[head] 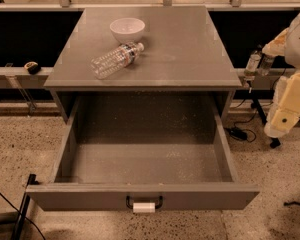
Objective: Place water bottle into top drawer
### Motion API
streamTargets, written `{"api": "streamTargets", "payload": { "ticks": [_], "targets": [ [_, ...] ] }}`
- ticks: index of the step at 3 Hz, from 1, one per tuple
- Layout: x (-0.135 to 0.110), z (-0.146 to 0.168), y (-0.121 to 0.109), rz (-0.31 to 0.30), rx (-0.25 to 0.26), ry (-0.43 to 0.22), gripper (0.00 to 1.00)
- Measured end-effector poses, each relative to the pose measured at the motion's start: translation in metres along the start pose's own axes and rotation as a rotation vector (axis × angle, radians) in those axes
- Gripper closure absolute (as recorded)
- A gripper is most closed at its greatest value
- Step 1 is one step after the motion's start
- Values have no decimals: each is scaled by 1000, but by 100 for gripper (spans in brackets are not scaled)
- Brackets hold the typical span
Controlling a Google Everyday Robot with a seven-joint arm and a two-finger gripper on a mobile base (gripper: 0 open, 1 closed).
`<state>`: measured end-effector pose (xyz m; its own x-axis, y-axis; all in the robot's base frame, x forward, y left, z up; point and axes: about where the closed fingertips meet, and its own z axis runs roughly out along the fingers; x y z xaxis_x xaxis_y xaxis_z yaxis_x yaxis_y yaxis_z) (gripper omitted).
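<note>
Gripper (255, 65): at the right of the camera view, off the right edge of the table (190, 59) and well above its top, carried by a pale arm (290, 91) that enters from the right border. It is fully open; the task's bottle is plainly not in it. Table: flat grey top, just left of the gripper. Water bottle (116, 59): clear, ribbed, with a pale label band. It lies on its side on the left half of the table top, cap end pointing up-right toward the bowl (127, 30), close beside it or just touching it, and well apart from the gripper. Bowl: white, upright, behind the bottle. Top drawer (90, 196): under the table top, pulled far out toward the camera, its inside open to view with nothing seen in it. A black handle (144, 202) and a white tag (143, 207) sit at the middle of the front panel. Task status, judged: the drawer stands ready to receive, so opening appears done. The bottle is not yet grasped. Left to do: reach across to the bottle, take hold, lift, carry it forward over the table edge, lower it into the drawer and let go.
</note>
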<state>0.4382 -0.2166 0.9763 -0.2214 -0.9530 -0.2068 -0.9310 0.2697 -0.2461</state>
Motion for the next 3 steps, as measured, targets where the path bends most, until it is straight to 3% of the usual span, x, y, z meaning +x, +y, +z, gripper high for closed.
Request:
{"api": "streamTargets", "payload": {
  "ticks": [1, 2, 3],
  "targets": [
    [0, 0, 0, 0, 0, 0, 0],
    [-31, 28, -5, -155, -40, 24, 0],
    [-77, 73, -5, -417, -111, 42, 0]
  ]
}}
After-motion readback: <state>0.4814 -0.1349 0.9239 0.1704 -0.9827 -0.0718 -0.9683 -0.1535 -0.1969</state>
